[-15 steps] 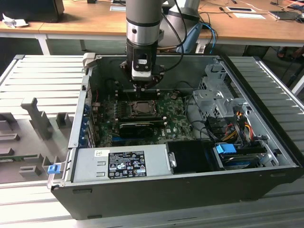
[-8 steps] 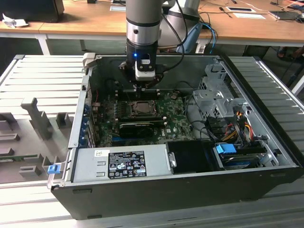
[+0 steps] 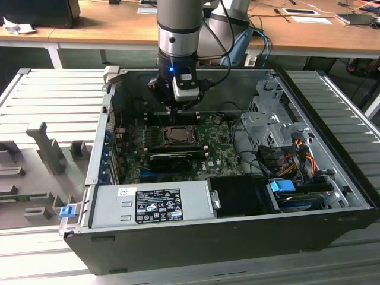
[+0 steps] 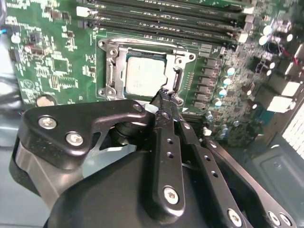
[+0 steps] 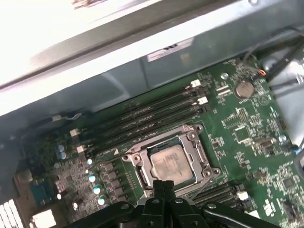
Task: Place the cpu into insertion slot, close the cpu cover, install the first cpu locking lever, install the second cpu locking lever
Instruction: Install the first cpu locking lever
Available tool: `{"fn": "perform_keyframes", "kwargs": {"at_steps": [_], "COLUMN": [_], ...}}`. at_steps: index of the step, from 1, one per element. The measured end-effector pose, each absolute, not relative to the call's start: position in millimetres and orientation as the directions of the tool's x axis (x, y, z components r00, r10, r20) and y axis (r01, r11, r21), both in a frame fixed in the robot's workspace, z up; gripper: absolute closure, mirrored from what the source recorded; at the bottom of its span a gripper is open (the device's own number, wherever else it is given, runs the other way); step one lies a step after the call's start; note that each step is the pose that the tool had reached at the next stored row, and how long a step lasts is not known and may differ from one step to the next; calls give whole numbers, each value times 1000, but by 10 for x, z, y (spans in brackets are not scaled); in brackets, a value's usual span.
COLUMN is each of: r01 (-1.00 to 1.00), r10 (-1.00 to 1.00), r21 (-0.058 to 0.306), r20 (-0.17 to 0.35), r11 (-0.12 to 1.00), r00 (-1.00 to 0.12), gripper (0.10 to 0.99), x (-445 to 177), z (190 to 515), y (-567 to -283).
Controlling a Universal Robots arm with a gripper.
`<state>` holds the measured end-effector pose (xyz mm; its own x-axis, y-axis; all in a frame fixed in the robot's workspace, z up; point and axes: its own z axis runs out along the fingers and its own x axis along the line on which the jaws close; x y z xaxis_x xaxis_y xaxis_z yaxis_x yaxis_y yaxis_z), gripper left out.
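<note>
1. My gripper (image 4: 164, 96) is closed, its fingers (image 4: 167, 137) pressed together with nothing between them.
2. The tips sit at the edge of the cpu cover (image 4: 183, 59); whether they touch it I cannot tell.
3. The cpu (image 4: 145, 76) lies flat in the insertion slot (image 4: 111, 71), and the cover lies down around it.
4. The green board (image 4: 57, 61) surrounds the slot.

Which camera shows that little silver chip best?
The second wrist view: the cpu looks close and clear. The first wrist view shows it too, slightly farther; the exterior view, from afar.
</note>
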<state>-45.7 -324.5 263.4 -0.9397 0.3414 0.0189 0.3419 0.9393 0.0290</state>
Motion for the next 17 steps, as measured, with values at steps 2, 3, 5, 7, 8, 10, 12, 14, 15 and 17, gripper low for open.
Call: {"fn": "perform_keyframes", "kwargs": {"at_steps": [2,3,5,7,8,10,12,14,15,17], "r01": [307,299,284,276,275,265,242,212,207,180], "r10": [306,299,284,276,275,265,243,212,207,180], "r21": [29,30,33,36,38,38,38,39,40,40], "r20": [18,17,8,0,0,0,0,0,1,1], "r11": [951,954,958,960,961,964,969,977,978,983], "r00": [-952,-954,-959,-961,-961,-964,-970,-977,-978,-984], "gripper": [980,980,980,980,980,980,980,980,980,980], "x": [-457,-457,-457,-457,-457,-458,-459,-467,-473,-476], "z": [2633,2633,2633,2633,2633,2633,2633,2631,2629,2628], "y": [-3245,-3245,-3245,-3247,-3248,-3249,-3249,-3250,-3250,-3250]}}
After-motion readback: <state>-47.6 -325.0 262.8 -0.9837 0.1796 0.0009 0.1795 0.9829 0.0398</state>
